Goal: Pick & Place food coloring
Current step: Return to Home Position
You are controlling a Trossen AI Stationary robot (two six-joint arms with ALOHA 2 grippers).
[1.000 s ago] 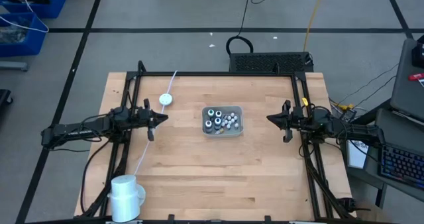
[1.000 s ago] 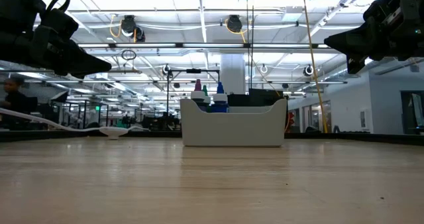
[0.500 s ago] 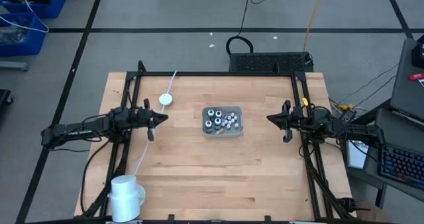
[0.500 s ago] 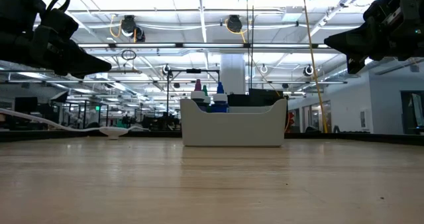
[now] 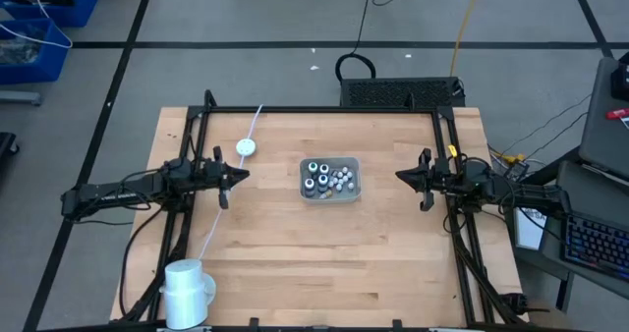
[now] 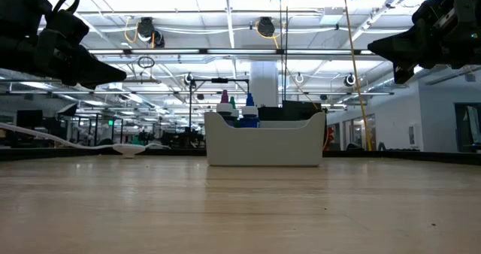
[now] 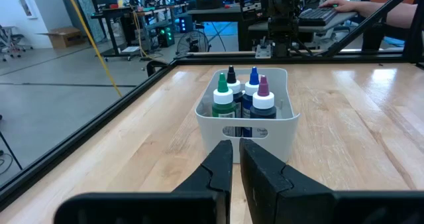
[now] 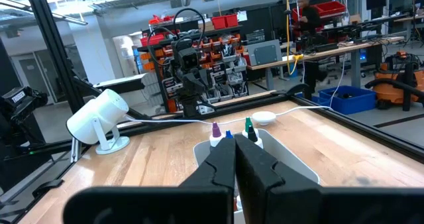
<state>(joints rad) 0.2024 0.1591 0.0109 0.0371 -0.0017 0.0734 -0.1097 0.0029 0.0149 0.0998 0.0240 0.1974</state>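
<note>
Grippers closed, empty: my left gripper (image 5: pixel 232 177) mid-left, right gripper (image 5: pixel 405 175) mid-right. Centre frame, food coloring (image 5: pixel 316 176) in tray (image 5: pixel 352 197); I'd retract level, avoiding tray.

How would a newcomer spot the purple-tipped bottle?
The grey tray sits at the centre of the wooden table. Four bottles crowd its end facing the left gripper. The purple-tipped bottle stands nearest that gripper, beside the green-tipped bottle; only its tip is purple.

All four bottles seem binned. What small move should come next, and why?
Probably just hold parked: the four food coloring bottles stand inside the gray container, and the left pincer and right pincer sit shut, well apart from it.
</note>
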